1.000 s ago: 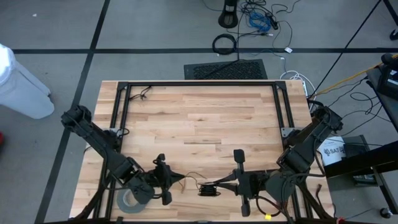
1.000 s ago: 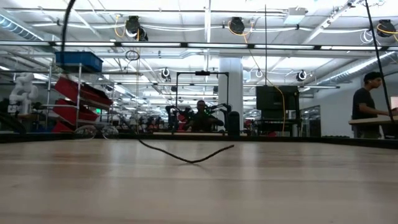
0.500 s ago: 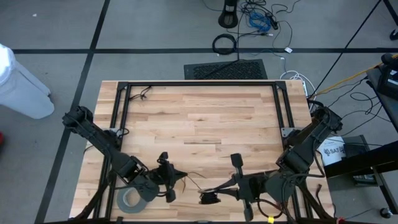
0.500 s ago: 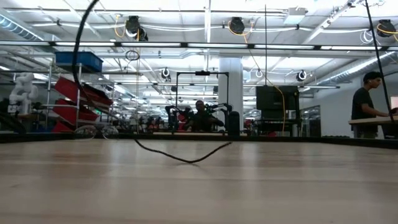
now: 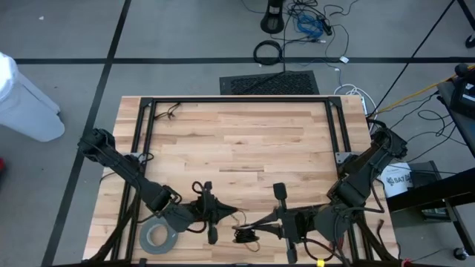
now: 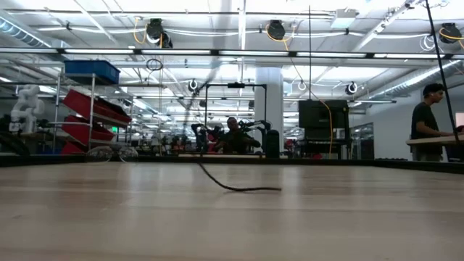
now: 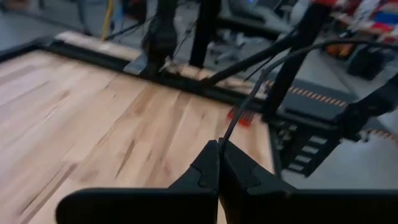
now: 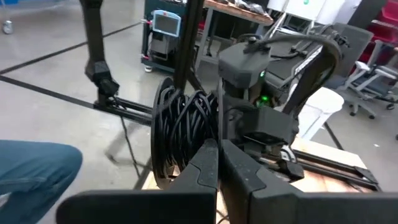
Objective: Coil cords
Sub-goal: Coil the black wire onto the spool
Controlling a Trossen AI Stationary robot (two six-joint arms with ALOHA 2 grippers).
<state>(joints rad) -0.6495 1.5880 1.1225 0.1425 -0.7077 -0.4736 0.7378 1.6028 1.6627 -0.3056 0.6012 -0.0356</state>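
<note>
The thin dark wire is wound in several turns into a round black bundle [image 8: 185, 127] near the table's near edge, also visible in the high view [image 5: 245, 236]. I cannot tell the small disc apart from the windings. A free stretch of wire [image 7: 261, 74] runs from the bundle to my left gripper [image 5: 228, 213], which is shut on it just left of the bundle. My right gripper [image 5: 254, 226] is shut on the bundle from the right. In the low view a loose end of wire [image 6: 239, 188] lies on the wood. My left gripper pinches the single thin wire [image 7: 222, 139] between its two fingertips, coming level from the table's left. The wire leaves the tips and runs on in an arc toward the bundle, clear of the wood there. My right gripper pinches the wound bundle at its rim [image 8: 202, 140] between its two fingers, coming level from the table's right. The bundle stands on edge beyond the fingertips. It is held clear of the table.
A wide grey tape roll [image 5: 158, 237] lies at the near left, beside my left arm. A black frame [image 5: 237, 99] runs along the far and side edges. Bare wood [image 5: 237, 148] fills the middle. Cables lie on the floor beyond the far edge; people show far off in the room.
My left gripper has gone toward the table's right edge, closer to the bundle, carrying the wire. My right gripper has drawn the bundle toward the near edge. In the low view the wire's raised arc has swung right, and its end has slid along the wood.
</note>
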